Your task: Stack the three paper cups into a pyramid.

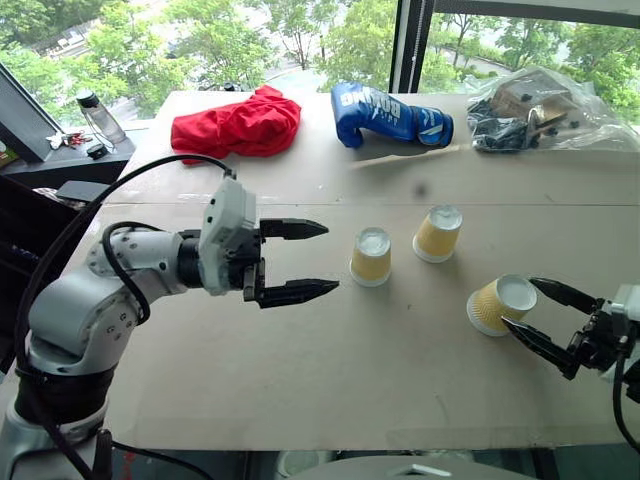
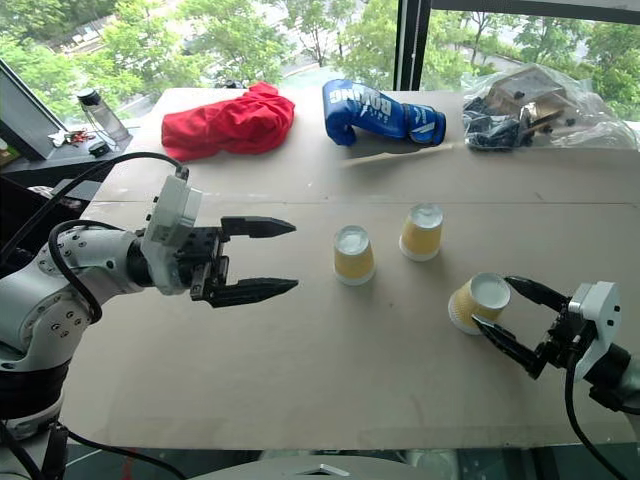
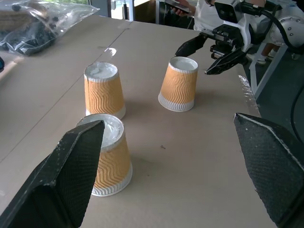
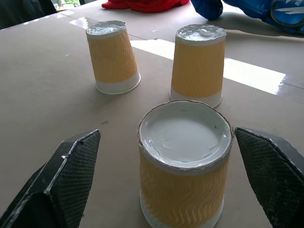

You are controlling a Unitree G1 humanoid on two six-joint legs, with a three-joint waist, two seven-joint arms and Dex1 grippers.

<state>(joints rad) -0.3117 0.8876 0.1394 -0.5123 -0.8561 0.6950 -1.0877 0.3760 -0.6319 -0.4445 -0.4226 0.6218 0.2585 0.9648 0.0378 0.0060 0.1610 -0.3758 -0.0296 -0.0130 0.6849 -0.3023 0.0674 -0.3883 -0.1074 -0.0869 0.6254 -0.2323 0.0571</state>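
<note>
Yellow-tan ribbed, three paper cups (image 1: 371, 257) all inverted on cardboard table (image 1: 330, 370), well short of blue boxing glove (image 1: 388, 114); none stacked. Nearest-glove cup (image 1: 439, 233), one just left (image 4: 113, 56), third (image 1: 499, 304) furthest out. Right gripper (image 1: 545, 322) jaws wide, bracketing third cup, nothing gripped. Left gripper (image 1: 297, 260) wide open, empty, beside left cup. Judged: approach-to-grasp; next needs closing, lifting. Glove lettering partly legible: "BOXING".

three paper cups (image 1: 437, 233) upside down on table (image 1: 330, 360), both end effectors spread
</note>
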